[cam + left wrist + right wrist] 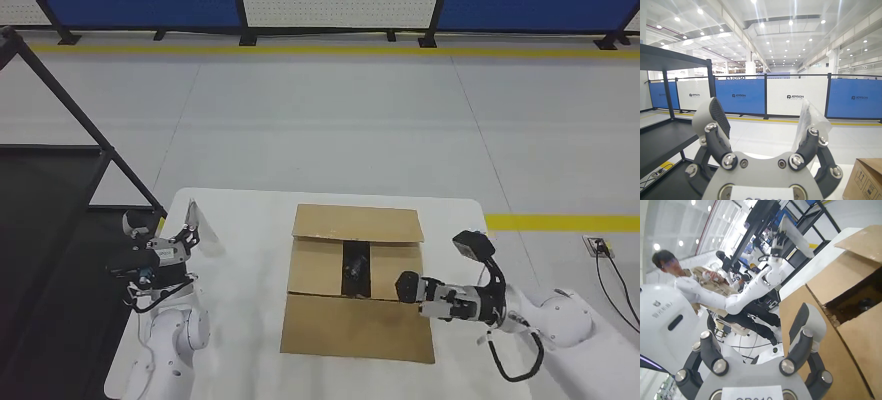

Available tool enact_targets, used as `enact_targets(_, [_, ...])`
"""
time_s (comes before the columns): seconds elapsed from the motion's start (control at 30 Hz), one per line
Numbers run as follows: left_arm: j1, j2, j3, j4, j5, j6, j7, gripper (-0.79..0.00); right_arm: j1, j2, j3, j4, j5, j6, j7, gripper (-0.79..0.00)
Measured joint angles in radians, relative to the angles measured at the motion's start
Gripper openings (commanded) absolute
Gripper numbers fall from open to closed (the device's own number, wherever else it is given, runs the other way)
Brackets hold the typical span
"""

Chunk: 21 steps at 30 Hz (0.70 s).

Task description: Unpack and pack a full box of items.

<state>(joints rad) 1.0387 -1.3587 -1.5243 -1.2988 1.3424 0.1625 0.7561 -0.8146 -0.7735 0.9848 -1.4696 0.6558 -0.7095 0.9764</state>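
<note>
A brown cardboard box (pixel 355 223) stands at the middle of a white counter (pixel 240 300), its flaps folded outward and a narrow opening between them. Through the gap, dark items (pixel 356 268) lie inside; their exact kind cannot be made out from above. In the right wrist view, a dark round object (pixel 865 303) sits in the shadowed interior below a torn cardboard edge.

The right claw (pixel 408 288) is at the box's right-hand flap, level with the opening. Its linkage is spread wide, and the one visible finger (pixel 806 321) lies against the cardboard.

The left claw (pixel 761 106) is raised over the counter's left edge, well apart from the box and pointing out across the hall. Its jaws stand wide apart, the ribbed black pad (pixel 719 115) of one finger in plain view. A clear plastic bag (pixel 814 117) lies against the opposite finger, standing upright above the tip; it is not pinched between the two. In the top view, the bag (pixel 191 215) shows as a thin pale sliver rising above that claw (pixel 185 238).

A corner of the box (pixel 865 180) shows beside the left claw. A black metal rack (pixel 668 132) stands just off the counter's left side. Blue and white barrier panels (pixel 797 96) line the far side of the grey floor.
</note>
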Motion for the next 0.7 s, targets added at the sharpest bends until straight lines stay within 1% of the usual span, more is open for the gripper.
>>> enact_targets(0.07, [0.005, 0.000, -0.009, -0.003, -0.009, 0.002, 0.002, 0.000, 0.033, -0.008, -0.010, 0.032, 0.049, 0.111, 0.003, 0.000])
enact_targets(0.13, [0.009, 0.001, -0.017, -0.004, -0.015, 0.003, 0.003, 0.000, 0.043, -0.010, -0.013, 0.039, 0.055, 0.166, 0.010, 0.000])
enact_targets(0.23, [0.015, 0.002, -0.029, -0.007, -0.020, 0.005, 0.004, 0.000, 0.040, -0.010, -0.013, 0.037, 0.053, 0.142, 0.010, 0.000])
enact_targets(0.43, [0.015, 0.002, -0.037, -0.012, -0.036, -0.012, -0.013, 0.000, 0.038, -0.010, -0.013, 0.037, 0.050, 0.146, 0.005, 0.000])
enact_targets(0.5, [0.013, 0.001, -0.036, -0.017, -0.037, -0.015, -0.016, 0.000, 0.033, -0.014, -0.015, 0.035, 0.015, 0.206, -0.054, 0.000])
enact_targets(0.57, [0.011, 0.001, -0.034, -0.021, -0.037, -0.017, -0.016, 0.000, 0.041, -0.022, -0.029, 0.039, -0.018, 0.312, -0.124, 0.000])
enact_targets(0.63, [0.011, 0.000, -0.034, -0.024, -0.036, -0.018, -0.016, 0.000, 0.057, -0.030, -0.044, 0.056, -0.034, 0.383, -0.147, 0.000])
enact_targets(0.7, [0.011, 0.000, -0.035, -0.024, -0.035, -0.020, -0.015, 0.000, 0.072, -0.042, -0.063, 0.080, -0.046, 0.427, -0.171, 0.000])
